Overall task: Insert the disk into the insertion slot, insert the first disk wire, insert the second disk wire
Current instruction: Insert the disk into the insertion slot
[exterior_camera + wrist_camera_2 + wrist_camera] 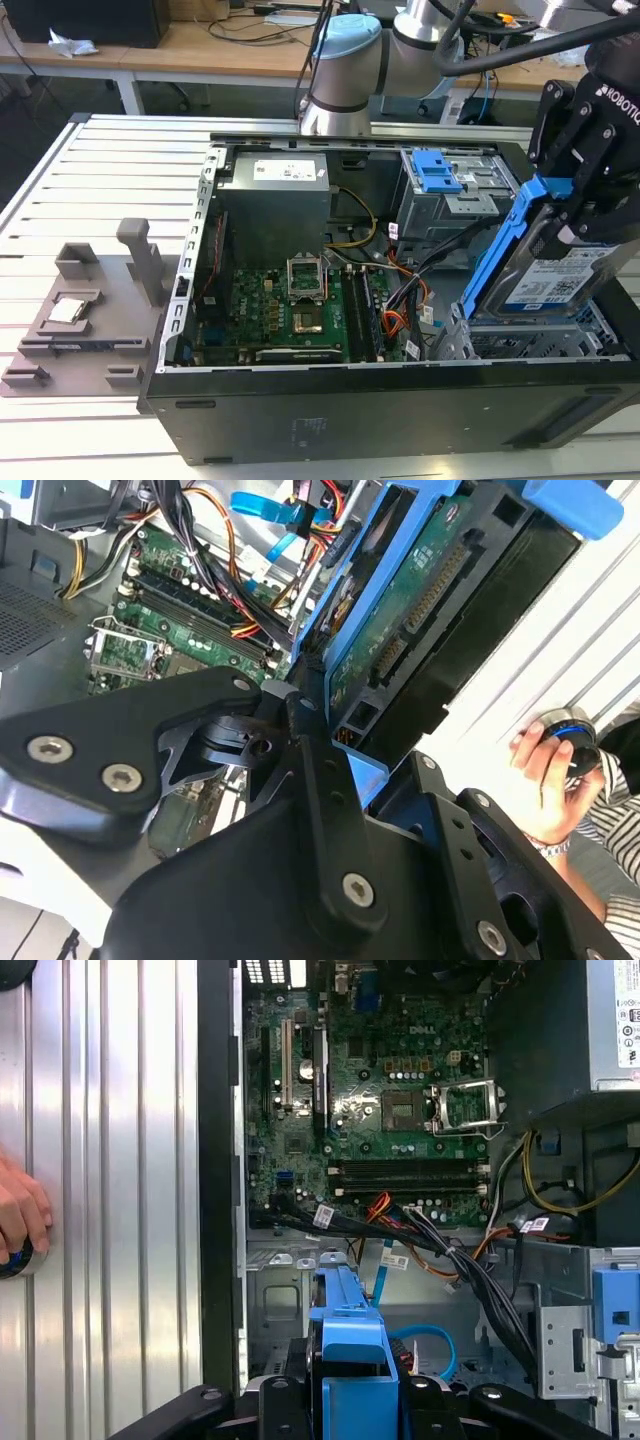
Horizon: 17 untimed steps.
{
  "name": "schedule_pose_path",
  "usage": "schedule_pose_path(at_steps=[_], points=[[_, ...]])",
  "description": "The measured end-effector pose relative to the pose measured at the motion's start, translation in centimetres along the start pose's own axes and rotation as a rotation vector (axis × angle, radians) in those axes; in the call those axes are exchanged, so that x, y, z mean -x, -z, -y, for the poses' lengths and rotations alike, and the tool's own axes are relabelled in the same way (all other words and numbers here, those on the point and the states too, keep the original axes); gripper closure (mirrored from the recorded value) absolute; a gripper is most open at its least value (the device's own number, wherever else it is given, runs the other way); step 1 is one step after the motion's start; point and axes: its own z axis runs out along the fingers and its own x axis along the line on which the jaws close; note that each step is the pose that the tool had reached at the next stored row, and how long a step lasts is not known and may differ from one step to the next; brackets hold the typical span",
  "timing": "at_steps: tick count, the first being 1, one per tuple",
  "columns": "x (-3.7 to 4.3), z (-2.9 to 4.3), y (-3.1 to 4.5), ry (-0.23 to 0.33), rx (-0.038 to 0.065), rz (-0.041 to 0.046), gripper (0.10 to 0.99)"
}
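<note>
My gripper (572, 212) is shut on the disk (548, 280), a flat drive with a white-and-silver label in a bright blue caddy. It holds the disk tilted on edge above the front corner of the open computer case, on the exterior view's right. Right below it sits the insertion slot (500, 345), a silver perforated cage; the disk is outside it. In the second wrist view the disk's (420, 610) connector edge shows beyond my black fingers (310, 760). A loose bundle of black, red and orange wires (410, 285) lies beside the cage, with a light-blue cable (430, 1345) near it.
Inside the case are the green motherboard (290, 300), the power supply (275, 185) and a taller grey cage with a blue latch (440, 175). A grey fixture tray (90, 320) lies on the slatted table. A person's hand (545, 770) rests on the table beside the case.
</note>
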Motion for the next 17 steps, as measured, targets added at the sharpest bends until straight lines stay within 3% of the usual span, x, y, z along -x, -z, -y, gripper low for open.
schedule_pose_path(at_steps=[7,17], points=[[0.0,0.01,-0.8,0.0,0.0,0.0,0.722],[0.01,0.79,-0.62,0.036,0.001,0.0018,0.722]])
